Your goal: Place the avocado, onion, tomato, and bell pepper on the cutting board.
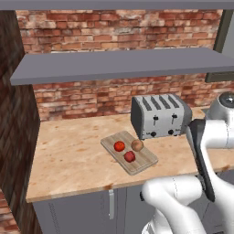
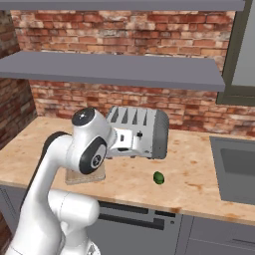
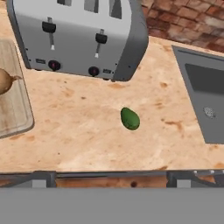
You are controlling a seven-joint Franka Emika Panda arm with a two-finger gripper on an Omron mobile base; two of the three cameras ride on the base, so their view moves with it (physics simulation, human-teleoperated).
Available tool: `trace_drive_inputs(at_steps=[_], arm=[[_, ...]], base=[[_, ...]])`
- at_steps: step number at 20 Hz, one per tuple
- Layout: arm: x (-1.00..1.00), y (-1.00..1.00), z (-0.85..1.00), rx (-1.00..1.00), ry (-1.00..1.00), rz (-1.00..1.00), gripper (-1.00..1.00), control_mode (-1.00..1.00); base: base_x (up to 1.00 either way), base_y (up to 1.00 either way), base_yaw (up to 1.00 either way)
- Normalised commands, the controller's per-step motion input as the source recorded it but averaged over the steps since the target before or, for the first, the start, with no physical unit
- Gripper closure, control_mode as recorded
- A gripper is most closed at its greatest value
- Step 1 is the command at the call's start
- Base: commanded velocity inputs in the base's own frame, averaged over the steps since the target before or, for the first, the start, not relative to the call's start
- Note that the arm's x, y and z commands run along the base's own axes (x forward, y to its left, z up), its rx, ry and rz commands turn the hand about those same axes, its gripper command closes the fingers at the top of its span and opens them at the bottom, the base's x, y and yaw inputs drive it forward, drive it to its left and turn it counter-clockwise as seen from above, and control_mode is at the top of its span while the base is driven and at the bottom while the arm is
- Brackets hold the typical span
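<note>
On the bench (image 3: 78, 131), cutting board (image 1: 141, 161) already carries tomato (image 1: 119, 146), bell pepper (image 1: 130, 156) and onion (image 1: 137, 145); avocado (image 3: 130, 118) lies apart, in front of the toaster (image 3: 83, 39), toward the sink (image 3: 205, 100). End effector stands wide, empty. Avocado judged light, firm, smooth-skinned, prone to roll: grip across its narrow middle. No legible writing.

From behind and to the right, you see the white arm (image 2: 74, 164) rising at lower left, its elbow covering most of the cutting board (image 2: 84, 175). The avocado (image 2: 159, 178) lies alone on the speckled surface (image 2: 199, 184), in front of the silver toaster (image 2: 142, 130). A sink (image 2: 239, 167) sits at far right, beneath grey shelves (image 2: 124, 69) on brick.
</note>
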Motion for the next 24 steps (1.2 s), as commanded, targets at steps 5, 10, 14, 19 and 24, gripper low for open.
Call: trace_drive_inputs(at_steps=[5, 10, 14, 19, 24], arm=[[0.01, -0.37, 0.00, 0.00, 0.00, 0.00, -1.00, -1.00], [0.21, -0.15, -0.14, 0.00, 0.04, 0.00, -1.00, -1.00], [0.33, -0.02, -0.30, 0.00, 0.12, 0.00, -1.00, -1.00], [0.32, -0.08, -0.31, 0.00, 0.11, 0.00, -1.00, -1.00], [0.15, -0.24, -0.17, 0.00, 0.04, 0.02, -1.00, -1.00]], base=[[0.00, 0.00, 0.00], [0.00, 0.00, 0.00], [0.00, 0.00, 0.00], [0.00, 0.00, 0.00], [0.00, 0.00, 0.00]])
